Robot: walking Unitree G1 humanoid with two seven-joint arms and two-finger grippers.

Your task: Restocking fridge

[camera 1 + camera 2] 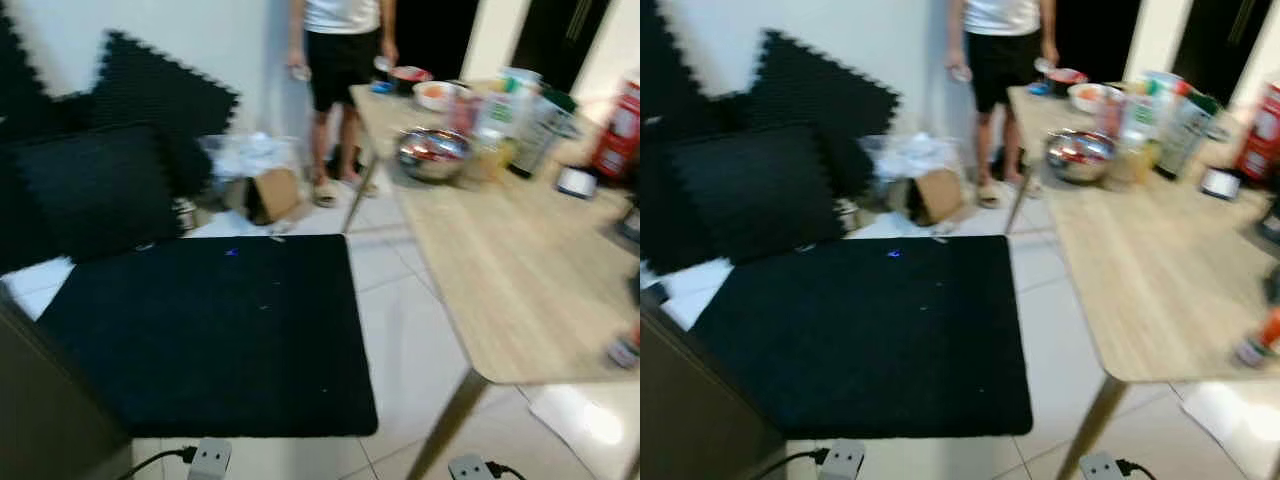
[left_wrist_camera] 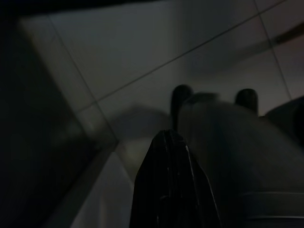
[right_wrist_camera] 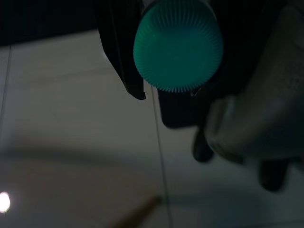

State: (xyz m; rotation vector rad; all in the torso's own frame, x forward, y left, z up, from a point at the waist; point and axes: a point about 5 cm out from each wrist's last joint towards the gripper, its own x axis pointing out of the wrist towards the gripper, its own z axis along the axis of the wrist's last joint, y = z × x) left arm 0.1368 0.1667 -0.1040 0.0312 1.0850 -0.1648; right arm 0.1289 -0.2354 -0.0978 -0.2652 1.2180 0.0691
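Observation:
In the right wrist view my right gripper (image 3: pixel 168 92) hangs over pale floor tiles, shut on a bottle with a green ribbed cap (image 3: pixel 178 45). One black finger (image 3: pixel 123 57) shows beside the cap; the other is mostly hidden behind it. In the dark left wrist view my left gripper (image 2: pixel 167 140) hangs idle above the tiles, its black fingers pressed together with nothing between them. The wooden table (image 1: pixel 500 270) on the right carries a metal bowl (image 1: pixel 432 155), several bottles and jars (image 1: pixel 515 120) and a red container (image 1: pixel 618 130).
A person (image 1: pixel 340 60) stands at the table's far end. A black mat (image 1: pixel 215 335) lies on the tiled floor, with black foam panels (image 1: pixel 110 170) leaning on the wall. A cardboard box (image 1: pixel 275 195) sits beyond the mat. Two grey parts of my own body, with cables, show at the bottom edge of my head view.

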